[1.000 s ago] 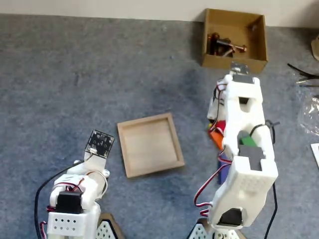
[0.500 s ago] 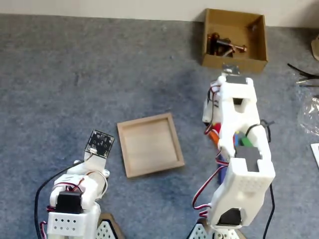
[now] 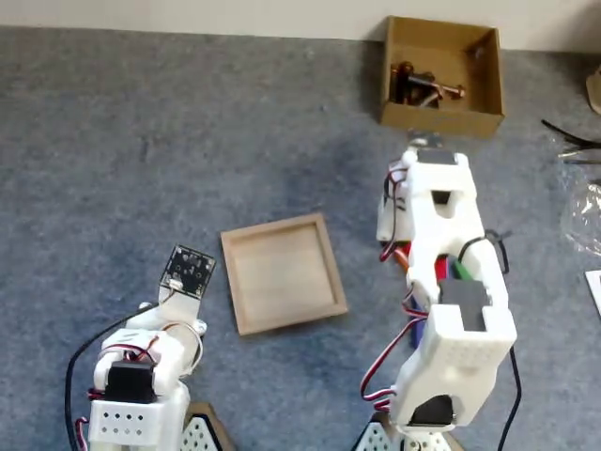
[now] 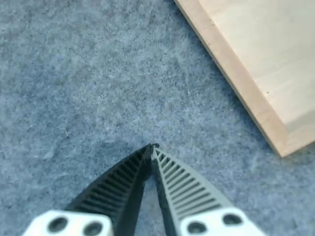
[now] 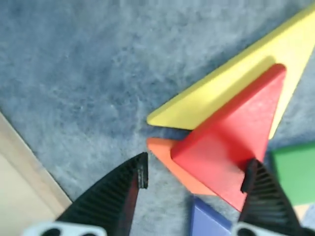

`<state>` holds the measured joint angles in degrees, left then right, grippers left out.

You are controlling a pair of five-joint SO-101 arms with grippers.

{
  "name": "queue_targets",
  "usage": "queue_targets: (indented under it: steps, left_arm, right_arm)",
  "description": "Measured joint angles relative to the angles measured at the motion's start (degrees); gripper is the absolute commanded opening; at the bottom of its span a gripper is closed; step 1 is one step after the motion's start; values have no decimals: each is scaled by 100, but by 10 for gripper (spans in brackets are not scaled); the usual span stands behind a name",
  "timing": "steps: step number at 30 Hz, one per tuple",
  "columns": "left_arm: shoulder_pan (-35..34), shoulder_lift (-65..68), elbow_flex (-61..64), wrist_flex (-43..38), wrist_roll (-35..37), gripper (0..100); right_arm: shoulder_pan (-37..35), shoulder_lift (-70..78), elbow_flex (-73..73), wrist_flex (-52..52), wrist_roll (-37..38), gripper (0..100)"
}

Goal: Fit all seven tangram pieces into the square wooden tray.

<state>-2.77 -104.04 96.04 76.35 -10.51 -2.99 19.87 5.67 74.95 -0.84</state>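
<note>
The square wooden tray point(image 3: 282, 272) lies empty in the middle of the grey carpet. In the right wrist view, a red triangle point(image 5: 231, 145) rests on top of a yellow triangle point(image 5: 231, 86) and an orange piece point(image 5: 170, 157). Corners of a green piece point(image 5: 295, 169) and a blue piece point(image 5: 209, 221) lie beside them. My right gripper point(image 5: 196, 173) is open just above this pile, with the red triangle between its fingers. In the high view the right arm point(image 3: 441, 216) covers most of the pieces. My left gripper point(image 4: 151, 147) is shut over bare carpet beside a corner of the tray point(image 4: 256, 83).
A cardboard box point(image 3: 441, 73) holding small parts stands at the back right. Cables and a plastic bag point(image 3: 582, 211) lie at the right edge. The tray edge point(image 5: 19, 196) is close to the pile. Open carpet stretches to the left and back.
The right arm has shifted left, toward the tray, hiding more of the orange and blue pieces. The left arm and the tray have not moved.
</note>
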Motion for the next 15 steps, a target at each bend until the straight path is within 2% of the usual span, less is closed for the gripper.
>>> queue_targets:
  steps: [5, 15]
  left_arm:
    - [0, 0, 0, 0, 0, 5]
    - [0, 0, 0, 0, 0, 5]
  right_arm:
    - [-176, -9, 105, 0, 141, 216]
    - [-870, -18, 185, 0, 1029, 217]
